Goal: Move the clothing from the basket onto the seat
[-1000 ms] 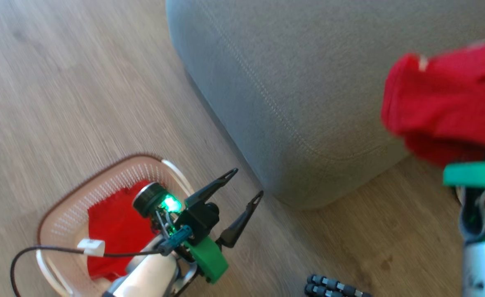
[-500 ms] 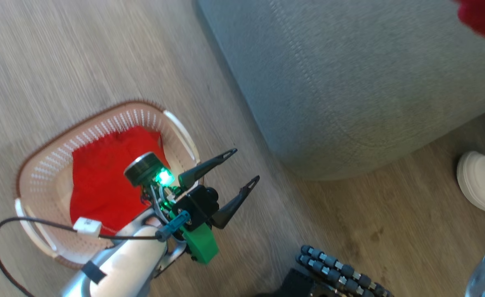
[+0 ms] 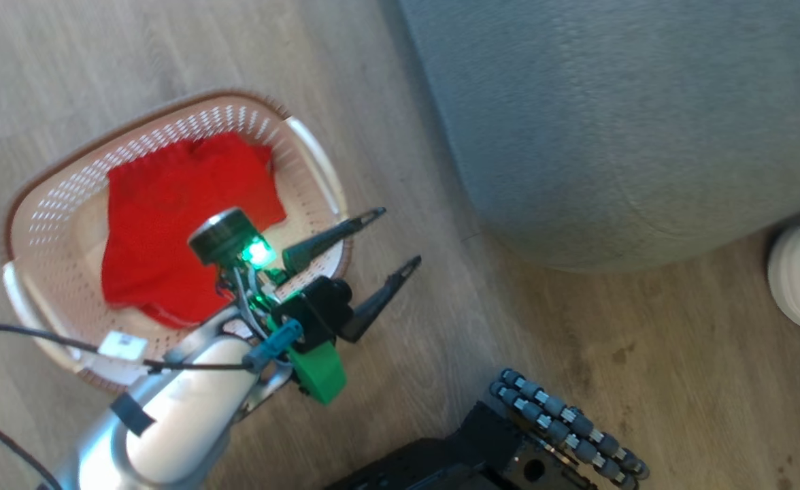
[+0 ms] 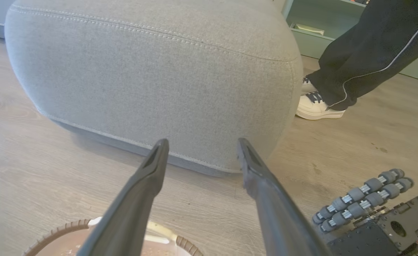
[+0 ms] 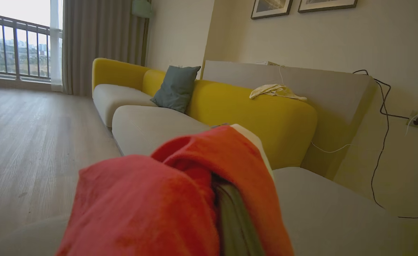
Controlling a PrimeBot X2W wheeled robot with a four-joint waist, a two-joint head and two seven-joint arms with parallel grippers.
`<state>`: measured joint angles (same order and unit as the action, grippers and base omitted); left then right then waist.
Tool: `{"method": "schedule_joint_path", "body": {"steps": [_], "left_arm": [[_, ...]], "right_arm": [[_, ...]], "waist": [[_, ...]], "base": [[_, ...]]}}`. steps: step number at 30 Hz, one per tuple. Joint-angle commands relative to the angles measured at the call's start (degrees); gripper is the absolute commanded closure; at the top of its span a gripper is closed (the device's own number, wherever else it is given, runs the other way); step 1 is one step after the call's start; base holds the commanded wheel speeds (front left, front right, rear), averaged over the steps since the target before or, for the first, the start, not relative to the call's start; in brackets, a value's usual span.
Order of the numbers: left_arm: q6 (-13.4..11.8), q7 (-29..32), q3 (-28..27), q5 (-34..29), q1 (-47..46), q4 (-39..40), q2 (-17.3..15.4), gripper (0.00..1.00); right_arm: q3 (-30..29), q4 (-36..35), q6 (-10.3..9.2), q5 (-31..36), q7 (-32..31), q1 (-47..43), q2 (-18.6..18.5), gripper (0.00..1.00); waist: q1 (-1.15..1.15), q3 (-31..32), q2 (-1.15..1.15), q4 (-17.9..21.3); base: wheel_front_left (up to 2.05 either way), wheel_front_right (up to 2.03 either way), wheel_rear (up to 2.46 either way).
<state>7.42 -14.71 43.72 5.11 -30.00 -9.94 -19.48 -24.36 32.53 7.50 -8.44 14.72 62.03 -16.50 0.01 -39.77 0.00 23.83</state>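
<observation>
Two red pieces of clothing (image 3: 182, 204). One lies flat in the basket (image 3: 46, 204) on the floor. The other piece (image 5: 141, 206) hangs bunched over the right gripper (image 5: 232, 217), whose fingers are pressed together on it. There is one basket, one seat (image 3: 611, 122) and two shoes (image 3: 798, 286) nearby. The left gripper (image 3: 396, 236) is spread wide and empty by the basket's rim. I think the hanging piece could slide off onto the floor, or cling when the fingers open.
</observation>
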Motion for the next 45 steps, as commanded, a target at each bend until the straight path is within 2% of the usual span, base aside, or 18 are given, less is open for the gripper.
{"method": "schedule_joint_path", "body": {"steps": [1,7,11,16,23,24,25,26,31,36,40,45], "left_arm": [[-0.10,-0.29,-2.25,-0.29,-0.44,2.29,-0.16,0.00],[-0.17,-0.29,-3.38,-0.91,-0.73,3.43,0.26,0.00],[-1.10,-0.29,-4.08,-1.95,-0.58,3.12,0.35,0.00],[-1.18,-0.29,-4.17,-2.47,-0.37,3.21,0.68,0.00],[-1.38,-0.29,-4.88,-2.57,-0.54,3.30,1.38,0.00],[-1.36,-0.29,-4.93,-2.60,-0.64,3.23,1.51,0.00],[-1.32,-0.29,-4.94,-2.61,-0.77,3.16,1.67,0.00],[-1.29,-0.29,-4.90,-2.67,-0.91,3.06,1.87,0.00],[-1.13,-0.29,-4.23,-2.65,-0.75,2.33,3.58,0.00],[-1.19,-0.29,-4.22,-2.33,-0.45,1.30,5.54,0.00],[-1.11,-0.29,-4.37,-2.08,0.26,0.44,6.98,0.00],[-1.32,-0.29,-4.35,-2.53,1.84,-0.81,9.11,0.00]], "right_arm": [[0.63,-0.28,-0.01,3.25,0.28,1.36,-3.34,1.00],[-2.64,8.91,-0.01,8.51,0.28,5.57,-3.04,1.00],[-1.63,18.80,-0.01,14.61,0.28,7.40,-3.80,1.00],[-4.63,27.67,-0.01,18.14,0.28,10.11,-3.78,1.00],[-6.62,33.78,-0.01,20.88,0.28,11.44,-4.15,1.00],[-7.01,34.37,-0.01,21.31,0.28,11.56,-4.28,0.94],[-7.23,34.64,-0.01,21.86,0.28,11.63,-4.40,0.52],[-7.54,35.37,-0.01,22.07,0.24,11.67,-4.28,0.00],[-7.66,38.43,-0.01,22.55,0.03,11.62,-4.69,0.00],[-4.75,40.16,-0.01,22.57,-0.02,10.75,-4.43,0.00],[-0.95,40.75,-0.01,21.70,0.12,9.59,-3.66,0.00],[5.63,39.56,-0.01,16.57,0.25,6.61,-2.33,0.00]], "waist": [[-0.01,-1.55,0.00,-1.77],[-0.01,-3.26,0.00,-4.26],[-0.01,-3.95,0.00,-5.56],[-0.01,-4.53,0.00,-6.77],[-0.01,-4.88,0.00,-7.66],[-0.01,-4.87,0.00,-7.75],[-0.01,-4.82,0.00,-7.87],[-0.01,-4.60,0.00,-7.99],[-0.01,-1.91,0.00,-8.62],[-0.01,1.72,0.00,-8.99],[-0.01,5.56,0.00,-9.05],[-0.01,12.10,0.00,-9.66]], "base": [[0.00,0.00,0.00],[0.00,0.00,0.00],[0.00,0.00,0.00],[0.00,0.00,0.00],[0.00,0.00,0.00],[0.00,0.00,0.00],[0.00,0.00,0.00],[0.00,0.00,0.00],[0.00,0.00,0.00],[0.00,0.00,0.00],[0.00,0.00,0.00],[0.00,0.00,0.00]]}}
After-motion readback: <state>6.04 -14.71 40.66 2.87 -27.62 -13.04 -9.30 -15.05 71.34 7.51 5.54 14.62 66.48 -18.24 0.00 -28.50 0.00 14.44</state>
